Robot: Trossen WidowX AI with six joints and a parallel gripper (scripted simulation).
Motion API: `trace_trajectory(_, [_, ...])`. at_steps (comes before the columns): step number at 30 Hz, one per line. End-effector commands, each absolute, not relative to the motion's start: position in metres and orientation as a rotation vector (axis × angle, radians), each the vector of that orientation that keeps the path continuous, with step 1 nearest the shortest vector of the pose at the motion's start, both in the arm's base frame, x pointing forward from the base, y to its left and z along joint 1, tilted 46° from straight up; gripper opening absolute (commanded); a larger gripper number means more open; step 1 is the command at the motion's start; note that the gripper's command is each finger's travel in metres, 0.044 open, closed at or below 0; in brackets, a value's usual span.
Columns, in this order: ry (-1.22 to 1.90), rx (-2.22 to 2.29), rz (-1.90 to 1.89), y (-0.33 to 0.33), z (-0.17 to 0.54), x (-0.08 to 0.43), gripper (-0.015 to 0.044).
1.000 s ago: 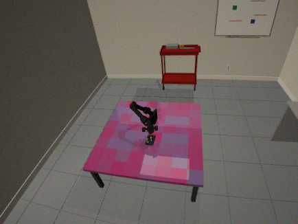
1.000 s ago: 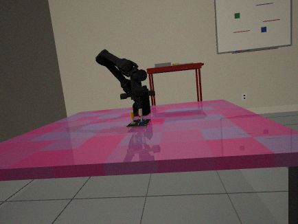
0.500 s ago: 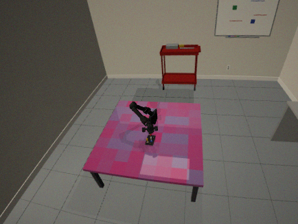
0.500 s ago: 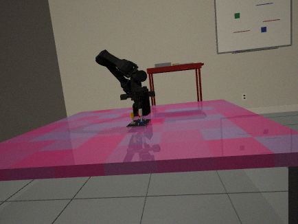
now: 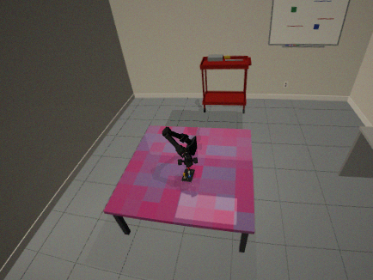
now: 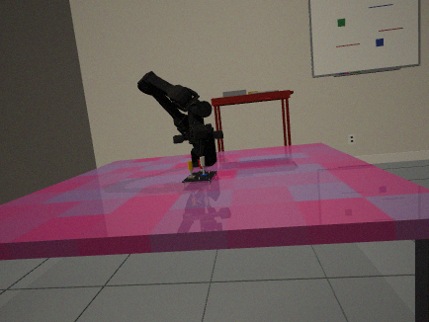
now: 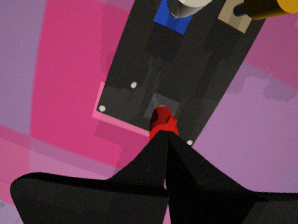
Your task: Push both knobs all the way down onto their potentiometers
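Observation:
The dark circuit board (image 7: 200, 63) (image 5: 186, 176) (image 6: 199, 177) stands near the middle of the pink patchwork table (image 5: 142, 202) (image 6: 297, 198). In the wrist view a red knob (image 7: 162, 121) sits at the board's near end. My gripper (image 7: 164, 137) (image 5: 186, 167) (image 6: 202, 167) is shut with its fingers together. Its tips point down right at the top of the red knob and hold nothing.
A red two-shelf cart (image 5: 224, 82) (image 6: 252, 99) stands by the back wall beyond the table, with a whiteboard (image 5: 307, 21) on the wall. The arm's base (image 5: 167, 132) sits at the table's far side.

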State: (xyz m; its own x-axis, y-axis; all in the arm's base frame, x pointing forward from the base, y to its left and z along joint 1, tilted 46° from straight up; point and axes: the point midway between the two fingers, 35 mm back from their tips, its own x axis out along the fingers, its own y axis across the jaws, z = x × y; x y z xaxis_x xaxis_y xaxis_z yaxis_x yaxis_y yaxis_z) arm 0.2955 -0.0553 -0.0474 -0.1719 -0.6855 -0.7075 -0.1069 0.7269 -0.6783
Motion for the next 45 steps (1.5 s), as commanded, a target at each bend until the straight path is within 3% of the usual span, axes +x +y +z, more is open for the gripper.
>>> trace_trajectory(1, [1.695, -0.643, -0.579, -0.0555, -0.0481, 0.2949, 0.0])
trace_trajectory(45, [1.695, -0.643, -0.58, -0.0609, -0.0536, 0.2935, 0.0])
